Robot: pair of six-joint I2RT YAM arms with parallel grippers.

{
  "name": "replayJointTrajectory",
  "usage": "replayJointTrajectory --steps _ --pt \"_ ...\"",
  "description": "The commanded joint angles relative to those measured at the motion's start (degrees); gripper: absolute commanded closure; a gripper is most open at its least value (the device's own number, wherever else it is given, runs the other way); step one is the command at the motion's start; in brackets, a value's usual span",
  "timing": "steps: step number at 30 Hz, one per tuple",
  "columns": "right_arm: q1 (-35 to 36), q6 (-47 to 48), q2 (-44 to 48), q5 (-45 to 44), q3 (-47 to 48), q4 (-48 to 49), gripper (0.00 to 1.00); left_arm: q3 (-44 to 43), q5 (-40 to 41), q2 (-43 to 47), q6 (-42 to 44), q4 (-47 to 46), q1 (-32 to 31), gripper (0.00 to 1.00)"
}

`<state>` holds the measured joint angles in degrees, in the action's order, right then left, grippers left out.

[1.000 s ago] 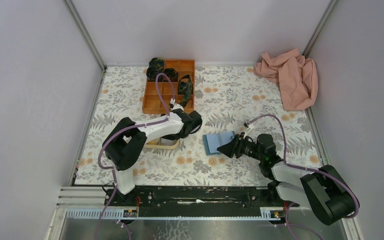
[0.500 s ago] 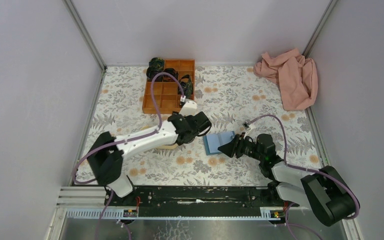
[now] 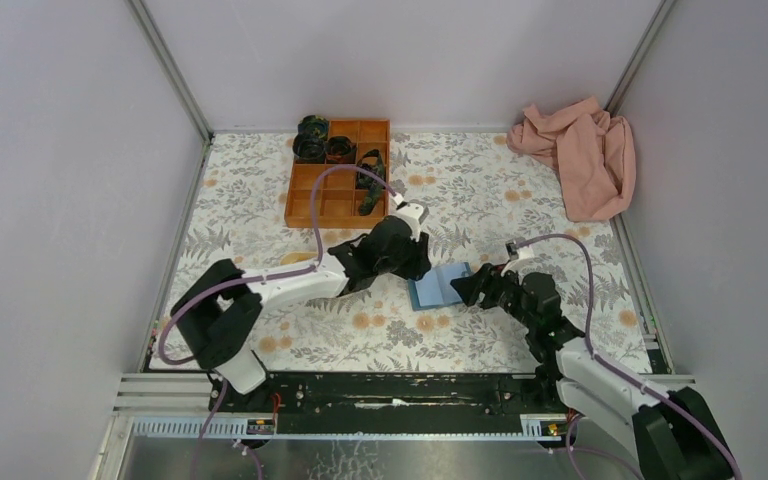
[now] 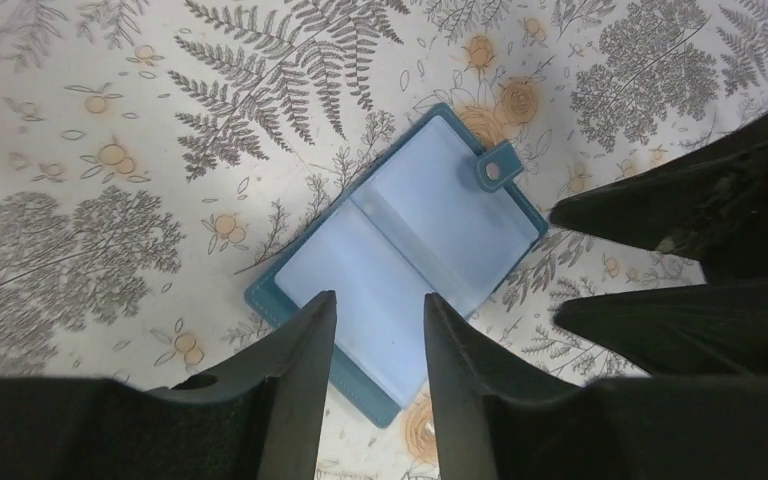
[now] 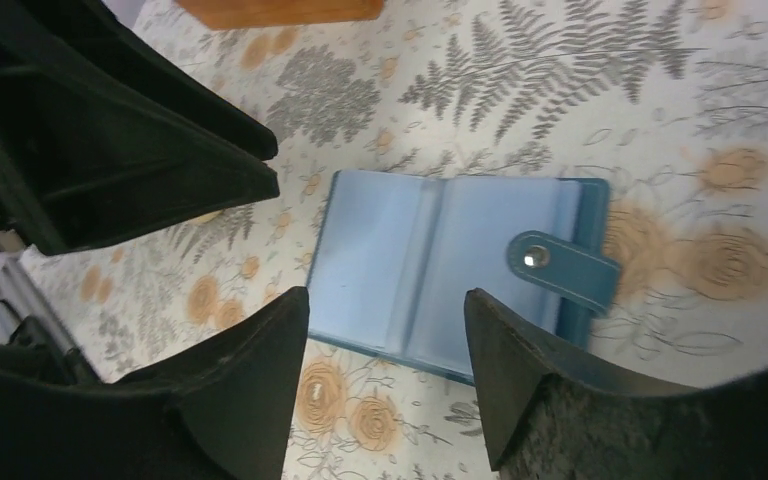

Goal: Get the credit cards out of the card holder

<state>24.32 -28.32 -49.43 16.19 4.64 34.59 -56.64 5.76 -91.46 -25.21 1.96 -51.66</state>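
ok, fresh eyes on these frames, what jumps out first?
The light-blue card holder lies open flat mid-table on the floral table cover. The left pincer and right pincer are both open and poised over it from either side. Next come the orange compartment tray at the back and the crumpled pink cloth in the far right corner.

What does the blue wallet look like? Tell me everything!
The card holder is a flat, light-blue wallet lying open like a book on the flowery tablecloth. Its pockets look plain pale blue, with a darker teal rim. A strap with a round snap sticks out on one side. No cards show. The left claw and right claw hover open above it, not gripping.
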Motion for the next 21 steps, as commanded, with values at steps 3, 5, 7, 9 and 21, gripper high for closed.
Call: replayJointTrajectory --steps 3,5,7,9,21 --pt "0.55 3.06 3.46 -17.48 5.05 -14.03 0.32 5.12 -17.42 -6.62 -6.06 -19.13 6.17 0.58" --pt "0.5 3.09 -0.1 -18.79 7.07 -16.87 0.32 6.63 -16.19 -7.24 -5.93 -20.4 6.17 0.55" --pt "0.53 3.26 -4.39 -17.95 9.05 -17.62 0.33 6.91 -15.48 -7.33 -5.36 -19.49 6.22 0.55" --pt "0.54 3.47 -8.18 -17.21 10.81 -18.23 0.35 6.7 -14.12 -7.35 -4.58 -18.05 6.22 0.55" --pt "0.52 4.8 -16.96 -10.11 14.07 -17.76 0.66 1.34 -14.62 -14.33 -6.31 -11.02 7.37 0.66"
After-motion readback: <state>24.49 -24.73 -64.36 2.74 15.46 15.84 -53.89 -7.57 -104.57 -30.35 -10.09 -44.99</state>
